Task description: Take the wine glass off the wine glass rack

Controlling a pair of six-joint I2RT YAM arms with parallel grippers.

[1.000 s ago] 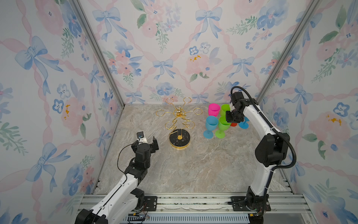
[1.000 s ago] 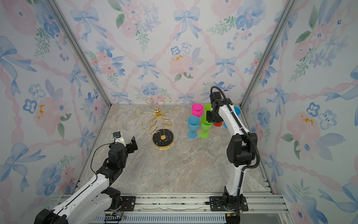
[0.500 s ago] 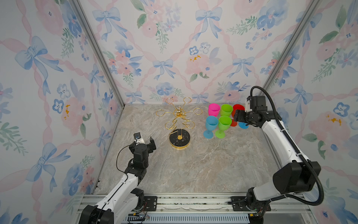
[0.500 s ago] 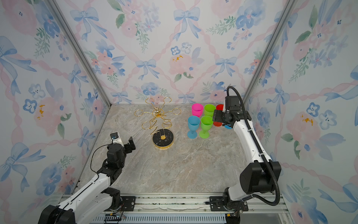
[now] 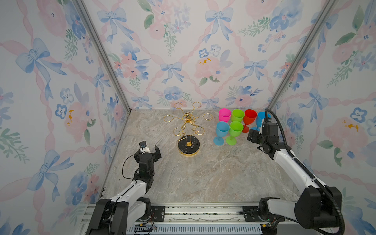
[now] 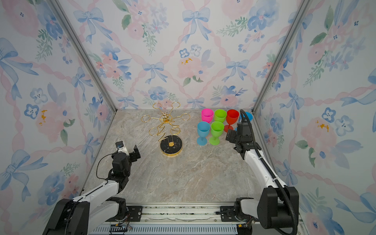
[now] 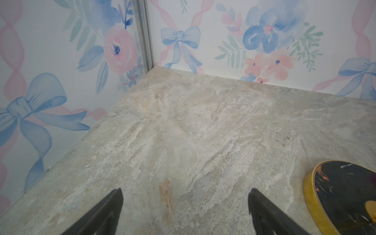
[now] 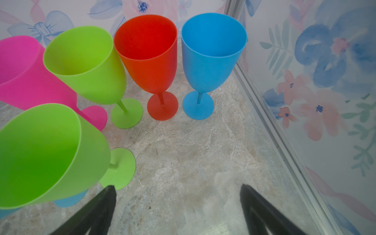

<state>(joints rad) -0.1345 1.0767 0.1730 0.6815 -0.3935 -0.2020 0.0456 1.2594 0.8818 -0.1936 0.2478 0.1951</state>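
Note:
The wine glass rack (image 5: 188, 145) (image 6: 171, 145) stands at the middle back, and no glass hangs from its gold loops. Several coloured wine glasses stand upright on the table at the back right: pink (image 5: 224, 115), green (image 5: 237, 115), red (image 8: 148, 50) and blue (image 8: 211, 50) behind, blue (image 5: 222, 129) and green (image 5: 236, 129) in front. My right gripper (image 5: 253, 136) (image 8: 177, 189) is open and empty, just in front of the red and blue glasses, touching none. My left gripper (image 5: 149, 151) (image 7: 185, 192) is open and empty, low over the table to the front left of the rack's base (image 7: 345, 195).
Flowered walls close the marble table (image 5: 193, 179) on three sides. The right wall and its metal post (image 8: 270, 122) run close beside the blue glass and my right arm. A metal rail (image 5: 193, 211) lies along the front edge.
My right gripper has opened and drawn back from among the glasses toward the front right. My left arm has sunk a little lower, its gripper still open.

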